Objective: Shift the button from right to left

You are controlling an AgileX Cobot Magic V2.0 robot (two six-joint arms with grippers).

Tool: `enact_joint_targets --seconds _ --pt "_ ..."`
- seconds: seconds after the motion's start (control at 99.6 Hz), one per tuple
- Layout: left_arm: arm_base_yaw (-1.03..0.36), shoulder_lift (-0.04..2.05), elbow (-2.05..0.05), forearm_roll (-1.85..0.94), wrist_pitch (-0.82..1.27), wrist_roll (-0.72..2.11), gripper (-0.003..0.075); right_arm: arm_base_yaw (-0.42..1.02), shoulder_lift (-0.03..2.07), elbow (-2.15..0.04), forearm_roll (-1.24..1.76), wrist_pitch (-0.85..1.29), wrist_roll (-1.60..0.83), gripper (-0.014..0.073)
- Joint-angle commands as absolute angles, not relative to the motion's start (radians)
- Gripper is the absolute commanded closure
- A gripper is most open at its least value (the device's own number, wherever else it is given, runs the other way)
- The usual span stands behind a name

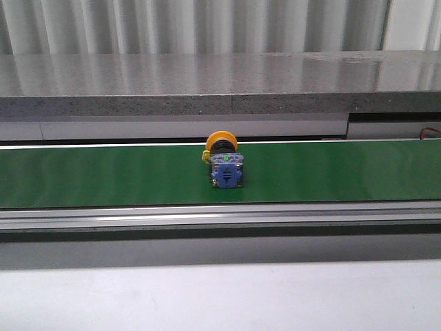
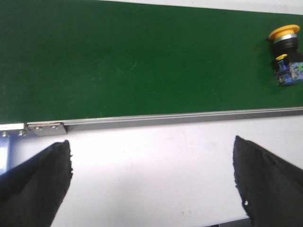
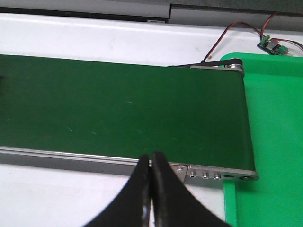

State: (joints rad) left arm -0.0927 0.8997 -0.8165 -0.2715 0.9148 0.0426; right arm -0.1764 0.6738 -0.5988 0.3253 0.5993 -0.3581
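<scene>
The button [image 1: 224, 161] lies on its side in the middle of the green conveyor belt [image 1: 103, 176], yellow-orange cap to the back, blue contact block with a small green mark to the front. It also shows at the edge of the left wrist view [image 2: 286, 53]. My left gripper [image 2: 151, 182] is open and empty over the white table, short of the belt and well apart from the button. My right gripper [image 3: 151, 163] is shut and empty at the near rail by the belt's right end; the button is out of that view. Neither gripper shows in the front view.
A metal rail [image 1: 220, 215] runs along the belt's near edge. A grey ledge [image 1: 220, 86] stands behind the belt. A bright green tray [image 3: 274, 142] lies past the belt's right end, with a small wired circuit board [image 3: 272, 45] behind it.
</scene>
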Motion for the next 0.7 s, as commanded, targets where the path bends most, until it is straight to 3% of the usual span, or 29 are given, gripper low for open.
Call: enact_joint_targets --seconds 0.0,0.693 --pt "-0.116 0.905 -0.863 -0.308 0.836 0.015 0.0065 -0.175 0.669 -0.625 0.333 0.543 -0.367 0.0662" --pt "-0.526 1.342 -1.105 -0.089 0.663 -0.248 0.007 -0.175 0.669 -0.625 0.333 0.543 -0.367 0.0662"
